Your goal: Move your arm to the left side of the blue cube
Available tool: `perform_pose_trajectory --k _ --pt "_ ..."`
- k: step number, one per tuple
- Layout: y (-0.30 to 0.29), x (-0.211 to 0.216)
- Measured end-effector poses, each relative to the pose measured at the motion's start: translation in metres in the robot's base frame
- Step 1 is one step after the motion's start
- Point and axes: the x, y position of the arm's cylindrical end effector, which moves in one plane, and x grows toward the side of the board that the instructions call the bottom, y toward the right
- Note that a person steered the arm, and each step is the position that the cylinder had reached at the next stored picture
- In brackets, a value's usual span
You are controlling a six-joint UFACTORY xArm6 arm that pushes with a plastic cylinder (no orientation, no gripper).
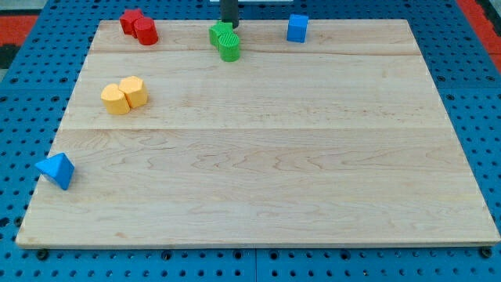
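The rod (228,11) is cut off by the view's top edge. My tip (229,26) sits just behind the green blocks (225,41); whether it touches them cannot be told. The front one is a cylinder; the other's shape is less clear.

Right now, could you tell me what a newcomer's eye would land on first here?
Probably my tip at the view's top, right behind the green blocks, with the blue cube apart to their right. Next, the red blocks at top left, the yellow pair below, and a blue wedge-like block at the left edge.
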Motion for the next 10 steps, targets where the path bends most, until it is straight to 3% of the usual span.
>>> perform_pose_trajectory --k 10 --pt "0.05 0.0"
